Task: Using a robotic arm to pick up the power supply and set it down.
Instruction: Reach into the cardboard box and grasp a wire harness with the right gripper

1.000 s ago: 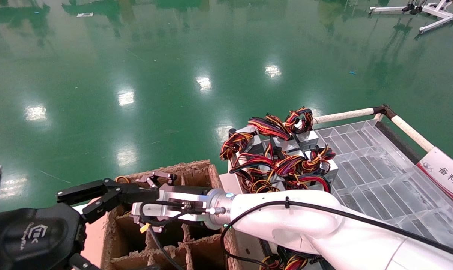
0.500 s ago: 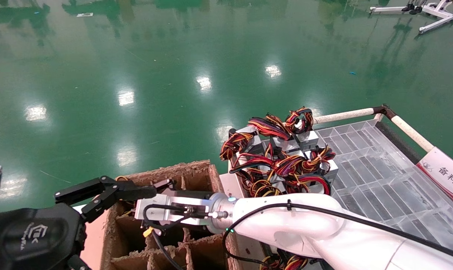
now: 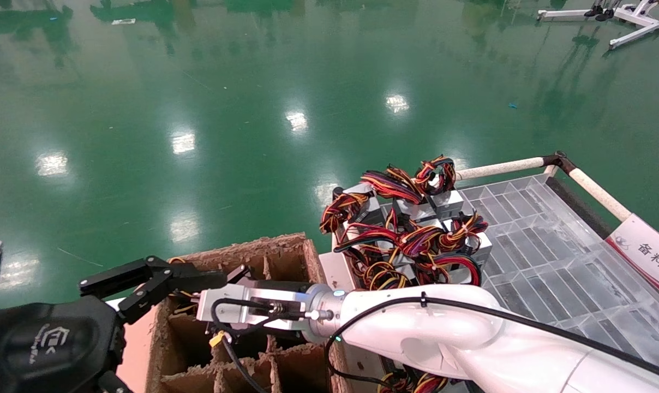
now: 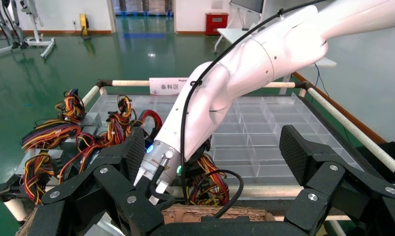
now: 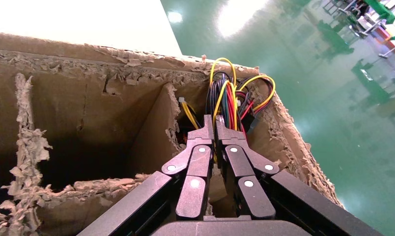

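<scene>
My right arm (image 3: 417, 322) reaches left across the divided cardboard box (image 3: 286, 248). Its gripper (image 5: 214, 120) is shut on the red, yellow and black wire loop of the power supply (image 5: 227, 93), low in the box's far corner cell. The supply's metal body is hidden down in that cell. In the head view only the gripper's (image 3: 237, 272) base shows, behind my left gripper's upper finger (image 3: 144, 275). The left gripper (image 4: 210, 147) stands wide open and empty beside the box's far left corner.
A pile of like power supplies (image 3: 406, 229) with coloured wire loops lies at the left end of a clear gridded tray (image 3: 547, 256). A padded rail (image 3: 498, 166) and a labelled sign (image 3: 646, 251) edge the tray. The box's torn dividers (image 5: 28, 147) are ragged.
My right gripper has closed on the wire loop in the box's far corner cell. The left gripper has stayed where it was.
</scene>
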Controlling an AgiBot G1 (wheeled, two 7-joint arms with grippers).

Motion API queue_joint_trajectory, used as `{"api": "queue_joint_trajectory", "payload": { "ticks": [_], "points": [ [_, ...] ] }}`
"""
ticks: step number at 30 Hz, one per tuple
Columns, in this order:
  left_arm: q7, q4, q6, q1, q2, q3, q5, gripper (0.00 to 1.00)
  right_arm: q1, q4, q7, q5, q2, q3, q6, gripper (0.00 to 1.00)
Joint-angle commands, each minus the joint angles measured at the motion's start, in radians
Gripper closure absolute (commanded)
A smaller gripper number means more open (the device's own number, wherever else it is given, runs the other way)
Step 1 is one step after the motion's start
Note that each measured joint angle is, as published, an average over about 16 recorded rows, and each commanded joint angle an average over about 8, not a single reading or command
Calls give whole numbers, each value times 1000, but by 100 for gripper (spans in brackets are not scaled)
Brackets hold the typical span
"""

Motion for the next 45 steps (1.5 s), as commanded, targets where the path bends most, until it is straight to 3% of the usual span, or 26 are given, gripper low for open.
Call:
{"api": "queue_joint_trajectory", "payload": {
  "ticks": [1, 24, 25, 32, 33, 45],
  "points": [
    [0, 0, 0, 0, 0, 0, 0, 0, 1, -2, -6, 8, 0, 0, 0, 100],
    [0, 0, 0, 0, 0, 0, 0, 0, 16, -4, -128, 95, -1, 16, 19, 100],
    [0, 0, 0, 0, 0, 0, 0, 0, 14, -6, -129, 100, -1, 15, 19, 95],
    [0, 0, 0, 0, 0, 0, 0, 0, 0, -26, -112, 134, 0, 2, 15, 8],
    [0, 0, 0, 0, 0, 0, 0, 0, -1, -28, -110, 137, 0, 1, 15, 0],
    [0, 0, 0, 0, 0, 0, 0, 0, -3, -30, -108, 141, 0, -2, 12, 0]
  ]
}}
